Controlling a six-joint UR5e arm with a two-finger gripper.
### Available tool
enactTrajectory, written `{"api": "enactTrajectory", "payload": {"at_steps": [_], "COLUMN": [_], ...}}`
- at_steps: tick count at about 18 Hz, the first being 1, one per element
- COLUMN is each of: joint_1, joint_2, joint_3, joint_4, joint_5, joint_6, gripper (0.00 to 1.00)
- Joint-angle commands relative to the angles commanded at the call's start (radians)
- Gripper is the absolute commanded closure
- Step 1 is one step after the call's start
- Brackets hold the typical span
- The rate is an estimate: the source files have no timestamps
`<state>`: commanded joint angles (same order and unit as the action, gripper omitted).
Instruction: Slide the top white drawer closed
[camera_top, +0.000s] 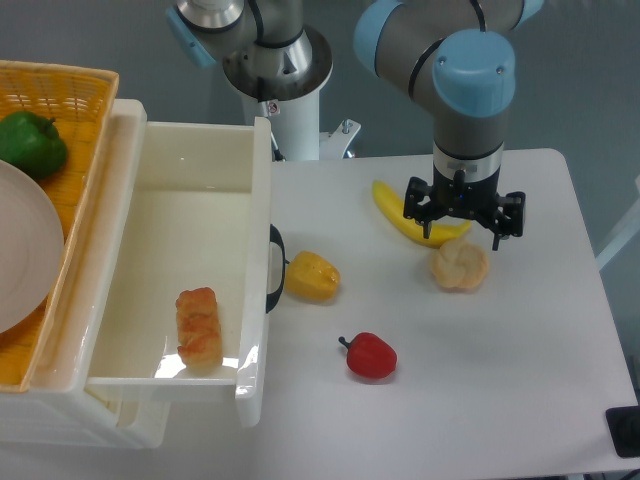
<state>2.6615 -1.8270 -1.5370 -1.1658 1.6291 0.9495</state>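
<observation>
One drawer standing open, arm well off to the side

The top white drawer (190, 270) is sitting pulled far out from the cabinet at the left edge of the tabletop (500, 400), its front panel facing right and its curved black handle (276, 268) sticking out toward the loose food. A piece of pastry (198, 327) is lying inside on the drawer floor.

The pincer (462, 222) is hanging over the right half of the tabletop, well apart from the drawer, fingers spread and gripping nothing. It is hovering high above a bread roll (460, 265) and the tip of a banana (415, 213).

Judging by this, the closing push is not yet begun; the arm is only at the approach stage. The next move is calling for a traverse left to the front panel, then a steady push toward the cabinet.

Things lying in the path: a yellow pepper (312, 276) is resting just beside the handle, close enough to be knocked or trapped during the approach. A red pepper (371, 356) is lying lower down, nearer the front edge. On the cabinet top, a wicker basket (85, 110) is holding a green pepper (32, 143) and a white plate (25, 250), clear of the drawer's travel.
</observation>
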Motion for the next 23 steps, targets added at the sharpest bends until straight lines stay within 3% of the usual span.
{"api": "enactTrajectory", "payload": {"at_steps": [17, 23], "joint_1": [0.003, -0.005], "joint_2": [-0.002, -0.023], "joint_3": [-0.038, -0.038], "joint_4": [0.002, -0.002], "joint_5": [-0.002, -0.011], "joint_6": [-0.015, -0.181], "gripper": [0.00, 0.00]}}
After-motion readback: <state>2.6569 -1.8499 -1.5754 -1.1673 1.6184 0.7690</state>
